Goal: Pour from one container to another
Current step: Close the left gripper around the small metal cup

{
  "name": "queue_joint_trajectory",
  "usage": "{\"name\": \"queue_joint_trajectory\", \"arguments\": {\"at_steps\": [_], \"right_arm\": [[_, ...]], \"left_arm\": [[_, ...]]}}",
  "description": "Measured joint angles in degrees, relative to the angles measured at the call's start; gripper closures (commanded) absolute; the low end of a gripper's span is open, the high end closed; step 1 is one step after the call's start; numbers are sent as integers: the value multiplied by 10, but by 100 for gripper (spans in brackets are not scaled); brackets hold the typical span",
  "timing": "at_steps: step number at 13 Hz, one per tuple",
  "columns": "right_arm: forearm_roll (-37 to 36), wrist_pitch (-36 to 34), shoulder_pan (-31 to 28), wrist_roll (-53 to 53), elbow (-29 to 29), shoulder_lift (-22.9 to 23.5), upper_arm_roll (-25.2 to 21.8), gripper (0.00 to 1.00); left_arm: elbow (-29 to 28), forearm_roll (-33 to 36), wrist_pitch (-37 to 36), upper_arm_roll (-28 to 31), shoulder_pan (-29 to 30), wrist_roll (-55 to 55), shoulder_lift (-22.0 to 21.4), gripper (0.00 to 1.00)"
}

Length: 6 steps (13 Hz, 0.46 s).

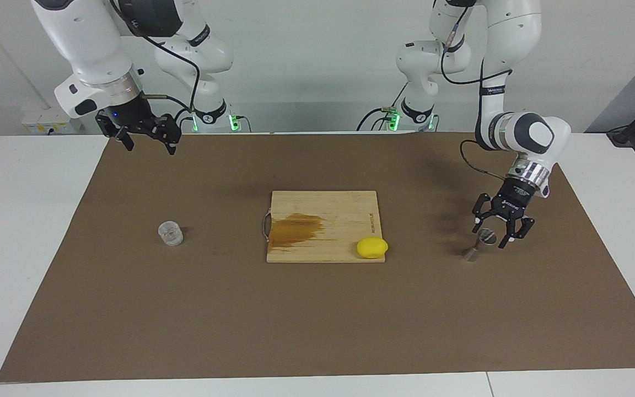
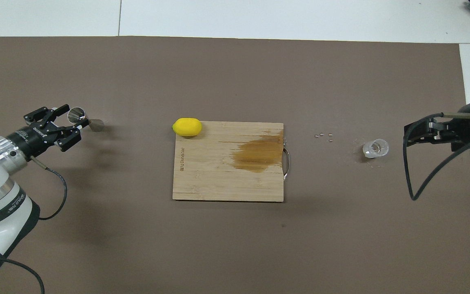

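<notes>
The steel jigger point(image 1: 479, 246) point(image 2: 95, 124) stands on the brown mat toward the left arm's end of the table. My left gripper point(image 1: 491, 233) point(image 2: 72, 118) is tilted down onto its upper cone, open, with one finger on each side of the rim and a small gap showing. The clear cup point(image 1: 170, 232) point(image 2: 375, 148) stands alone on the mat toward the right arm's end. My right gripper point(image 1: 151, 148) point(image 2: 407, 136) waits open and empty, raised over the mat's edge by the robots.
A wooden cutting board point(image 1: 323, 207) point(image 2: 218, 179) with a dark wet stain lies mid-table. A yellow lemon point(image 1: 372, 247) point(image 2: 187, 126) sits at its corner toward the jigger. A few tiny bits point(image 2: 324, 136) lie between board and cup.
</notes>
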Motion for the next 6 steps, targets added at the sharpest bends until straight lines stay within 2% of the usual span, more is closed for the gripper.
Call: {"name": "queue_joint_trajectory", "arguments": {"at_steps": [1, 6], "right_arm": [[0, 0, 0, 0, 0, 0, 0, 0], [0, 0, 0, 0, 0, 0, 0, 0]], "left_arm": [[0, 0, 0, 0, 0, 0, 0, 100], [0, 0, -11, -4, -2, 4, 0, 100]]}}
